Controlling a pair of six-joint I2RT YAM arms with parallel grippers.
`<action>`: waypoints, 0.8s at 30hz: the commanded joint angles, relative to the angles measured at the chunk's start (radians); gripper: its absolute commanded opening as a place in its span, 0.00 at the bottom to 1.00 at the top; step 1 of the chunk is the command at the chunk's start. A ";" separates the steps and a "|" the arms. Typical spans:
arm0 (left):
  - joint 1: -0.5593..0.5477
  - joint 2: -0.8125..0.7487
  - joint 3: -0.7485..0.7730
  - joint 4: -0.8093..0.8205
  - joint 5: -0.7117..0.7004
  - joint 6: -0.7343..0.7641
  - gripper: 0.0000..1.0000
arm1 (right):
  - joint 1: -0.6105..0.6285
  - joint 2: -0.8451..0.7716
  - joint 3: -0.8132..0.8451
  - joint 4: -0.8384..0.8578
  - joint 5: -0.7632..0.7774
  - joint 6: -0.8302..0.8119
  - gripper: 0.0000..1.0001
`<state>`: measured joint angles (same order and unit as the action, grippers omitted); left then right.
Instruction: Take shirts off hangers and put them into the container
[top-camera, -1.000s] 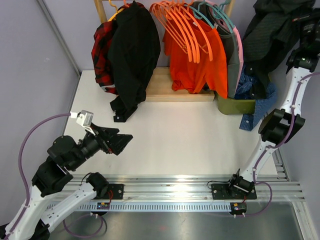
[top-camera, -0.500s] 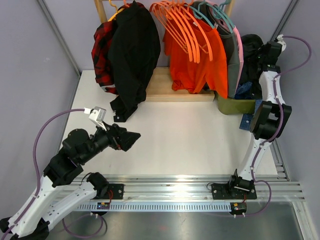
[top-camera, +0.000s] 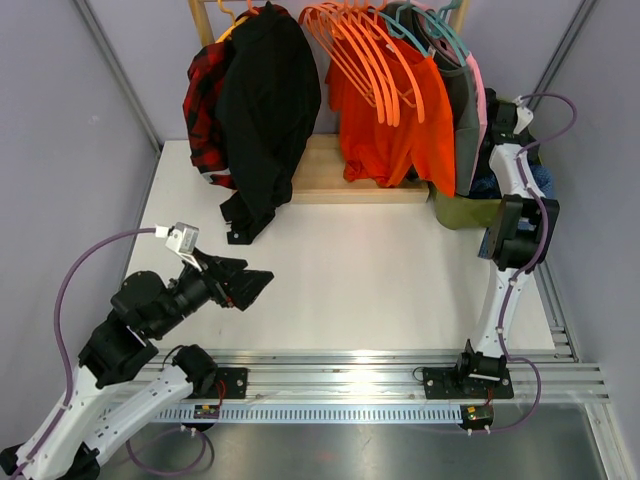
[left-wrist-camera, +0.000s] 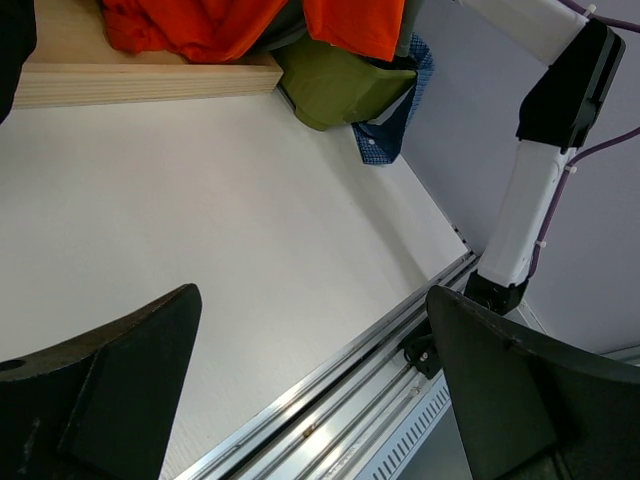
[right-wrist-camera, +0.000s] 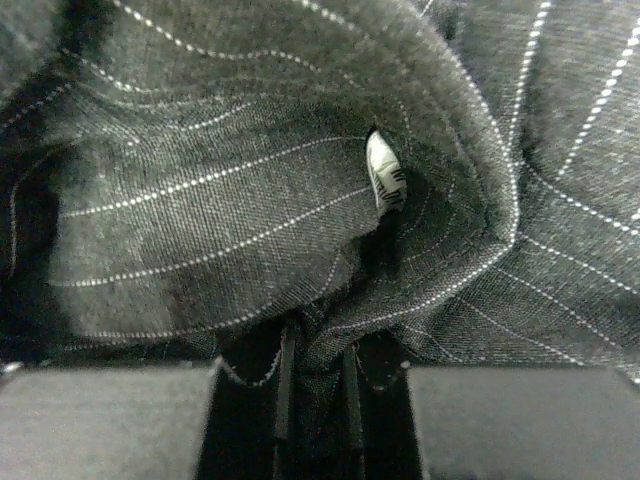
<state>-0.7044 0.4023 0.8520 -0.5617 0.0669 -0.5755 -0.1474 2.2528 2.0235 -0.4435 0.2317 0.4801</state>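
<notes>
The pinstriped shirt (right-wrist-camera: 250, 200) fills the right wrist view, crumpled in folds with a small white label showing. The right fingers (right-wrist-camera: 318, 372) are nearly closed, pinching a fold of this shirt between them. From above, that arm reaches to the rear right corner, where the dark cloth is bunched over the container (top-camera: 468, 212). How far it has sunk inside cannot be told. A checked shirt (left-wrist-camera: 395, 130) spills over the container's near side down to the tabletop (top-camera: 360, 280).

Left of the container, an orange tee (top-camera: 390, 130) hangs on the rack among orange hangers (top-camera: 365, 60). Farther left hang a black shirt (top-camera: 265, 100) and a plaid shirt (top-camera: 205, 110), above the wooden base (top-camera: 330, 175).

The left fingers (top-camera: 255, 288) are spread wide and hold nothing, hovering over the front left of the tabletop, well apart from the shirts.
</notes>
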 joint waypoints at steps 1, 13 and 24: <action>0.000 -0.022 -0.021 0.026 0.005 -0.010 0.99 | 0.000 0.117 -0.048 -0.349 0.075 -0.020 0.00; 0.000 -0.108 -0.062 0.014 0.008 -0.011 0.99 | -0.063 0.076 -0.157 -0.316 -0.116 0.026 0.00; -0.001 -0.154 -0.073 -0.018 -0.012 -0.015 0.99 | -0.070 -0.301 -0.259 -0.068 -0.074 0.008 0.96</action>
<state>-0.7044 0.2546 0.7780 -0.5983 0.0662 -0.5858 -0.2081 2.0930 1.8164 -0.4400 0.1398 0.5312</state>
